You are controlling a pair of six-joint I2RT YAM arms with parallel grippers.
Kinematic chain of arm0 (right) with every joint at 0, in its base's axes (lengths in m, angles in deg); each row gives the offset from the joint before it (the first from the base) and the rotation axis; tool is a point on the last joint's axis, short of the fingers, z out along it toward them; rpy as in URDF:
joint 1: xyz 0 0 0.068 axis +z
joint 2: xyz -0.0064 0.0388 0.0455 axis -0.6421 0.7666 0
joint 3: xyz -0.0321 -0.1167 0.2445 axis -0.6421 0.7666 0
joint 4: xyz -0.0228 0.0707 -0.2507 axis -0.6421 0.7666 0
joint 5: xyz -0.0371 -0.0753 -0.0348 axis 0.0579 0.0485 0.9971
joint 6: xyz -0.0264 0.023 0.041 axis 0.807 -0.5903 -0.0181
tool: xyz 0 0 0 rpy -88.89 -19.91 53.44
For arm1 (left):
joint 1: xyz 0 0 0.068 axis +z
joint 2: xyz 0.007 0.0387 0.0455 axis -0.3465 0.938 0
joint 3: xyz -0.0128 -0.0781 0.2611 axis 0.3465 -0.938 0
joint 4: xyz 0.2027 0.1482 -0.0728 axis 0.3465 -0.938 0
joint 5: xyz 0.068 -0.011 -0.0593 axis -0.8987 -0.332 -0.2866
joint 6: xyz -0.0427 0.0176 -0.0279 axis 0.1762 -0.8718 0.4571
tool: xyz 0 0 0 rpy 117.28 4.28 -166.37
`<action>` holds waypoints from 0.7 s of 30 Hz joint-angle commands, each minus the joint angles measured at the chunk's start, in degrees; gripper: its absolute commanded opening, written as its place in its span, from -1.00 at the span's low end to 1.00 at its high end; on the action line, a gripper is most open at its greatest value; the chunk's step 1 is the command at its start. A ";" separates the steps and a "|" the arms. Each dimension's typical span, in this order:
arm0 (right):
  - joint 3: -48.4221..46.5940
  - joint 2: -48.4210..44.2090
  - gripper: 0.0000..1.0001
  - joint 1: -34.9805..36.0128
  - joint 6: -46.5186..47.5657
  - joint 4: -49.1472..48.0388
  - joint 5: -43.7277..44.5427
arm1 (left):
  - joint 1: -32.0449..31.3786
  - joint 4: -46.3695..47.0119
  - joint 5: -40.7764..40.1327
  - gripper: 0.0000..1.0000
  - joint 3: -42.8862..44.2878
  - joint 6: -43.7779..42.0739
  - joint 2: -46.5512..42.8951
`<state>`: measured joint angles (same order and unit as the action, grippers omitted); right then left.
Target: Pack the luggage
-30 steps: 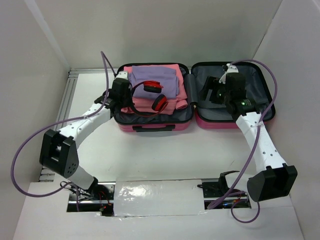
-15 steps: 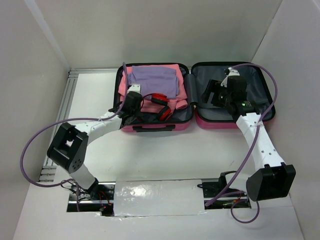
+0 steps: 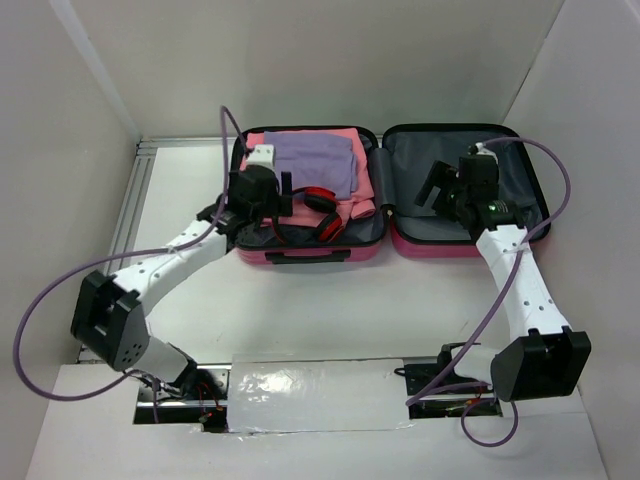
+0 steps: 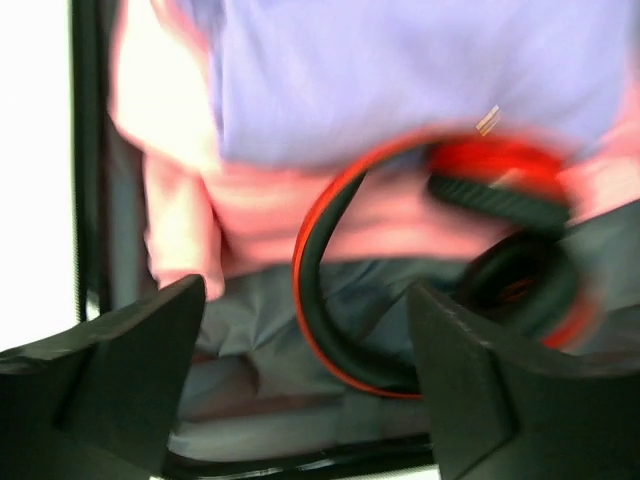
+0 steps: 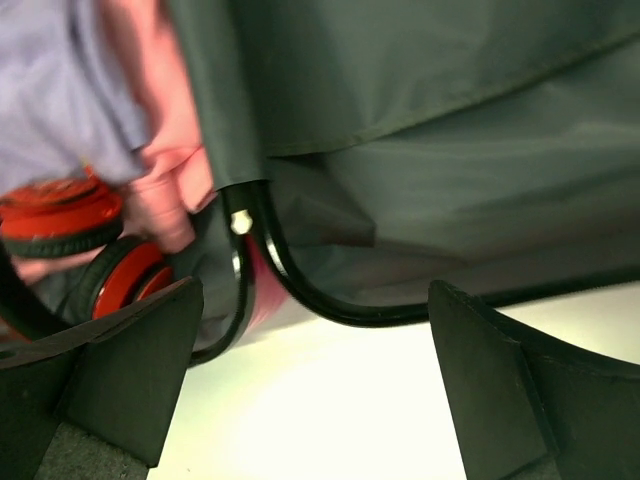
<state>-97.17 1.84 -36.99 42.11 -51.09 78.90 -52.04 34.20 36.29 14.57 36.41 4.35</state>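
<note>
The luggage [image 3: 310, 252] lies open on the table, pink shell outside and grey lining inside. Its left half holds folded pink clothes [image 3: 362, 178], a purple garment [image 3: 315, 160] and red-and-black headphones [image 3: 322, 212]. The right half [image 3: 510, 170] shows only bare lining. My left gripper [image 3: 278, 200] hovers open over the left half's near corner. In the left wrist view the headphones [image 4: 330, 300] lie loose between and beyond its fingers [image 4: 130, 370]. My right gripper [image 3: 432, 192] stands open over the right half, above the luggage rim [image 5: 300, 285] near the hinge.
White walls close in the table on the left, back and right. A slotted metal rail [image 3: 135, 200] runs along the left side. A taped white panel [image 3: 315, 395] lies between the arm bases at the near edge.
My left gripper has gone from shut to open and has let go of the headphones, which now rest in the luggage's left half. The right gripper has drifted slightly right, still open.
</note>
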 commanded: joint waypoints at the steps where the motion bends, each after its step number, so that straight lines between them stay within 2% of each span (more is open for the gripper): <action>1: -2.70 -1.92 1.00 -0.76 -5.14 4.76 7.28 | 1.96 -4.36 1.11 0.92 7.31 -0.71 -6.56; 2: -2.70 -2.45 1.00 -0.76 -6.71 5.47 8.69 | 3.11 -5.86 2.26 0.99 8.63 0.60 -7.26; 5: -3.31 -1.93 1.00 -2.78 -8.91 8.45 12.73 | 8.29 -12.00 6.75 0.99 13.20 3.41 -9.20; 8: -1.91 -0.18 1.00 -5.15 -11.46 11.27 16.17 | 13.90 -13.79 10.86 0.99 13.83 5.18 -10.87; 12: 2.04 -2.09 1.00 -8.32 -14.19 9.71 16.97 | 20.95 -15.11 17.02 0.99 10.67 7.37 -10.87; 16: 6.70 -2.20 1.00 -11.73 -15.61 7.15 16.97 | 27.44 -13.37 23.52 0.99 3.57 8.61 -9.74; 21: 8.20 2.02 1.00 -13.77 -16.13 5.57 16.18 | 30.54 -12.73 25.21 0.99 1.79 8.61 -9.73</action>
<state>-89.59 2.19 -49.64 27.64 -43.02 93.70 -22.78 19.84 57.49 16.03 44.23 -4.72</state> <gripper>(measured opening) 0.999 0.995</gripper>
